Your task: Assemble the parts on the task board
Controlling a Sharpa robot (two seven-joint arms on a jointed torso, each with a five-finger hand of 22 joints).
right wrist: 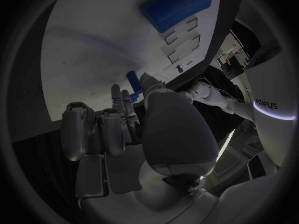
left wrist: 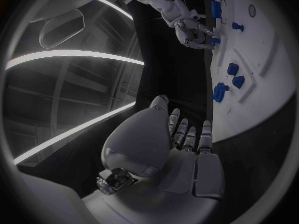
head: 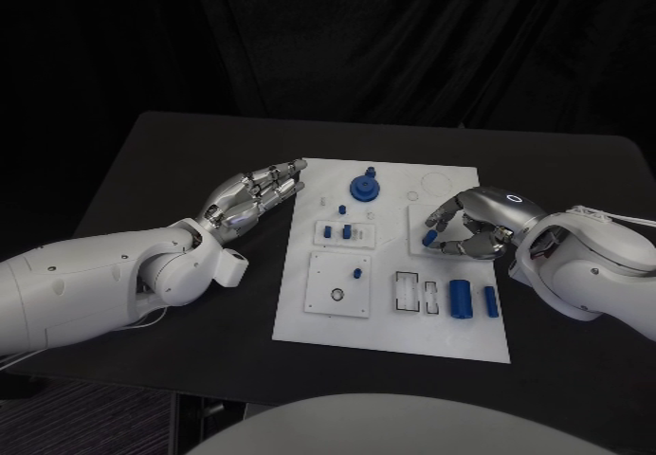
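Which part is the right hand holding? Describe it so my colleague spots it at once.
Start at the white task board mid-table and go to its right edge, where the right hand rests. Between its fingertips is a small blue peg. The blue cylinders nearer the robot are larger and lie untouched.

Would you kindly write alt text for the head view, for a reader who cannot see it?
A white task board lies on a black table, and the robot's right hand pinches a small blue part over the board's right side. The left hand holds nothing, fingers extended beside the board's left edge. Two blue cylinders lie near the board's front right.
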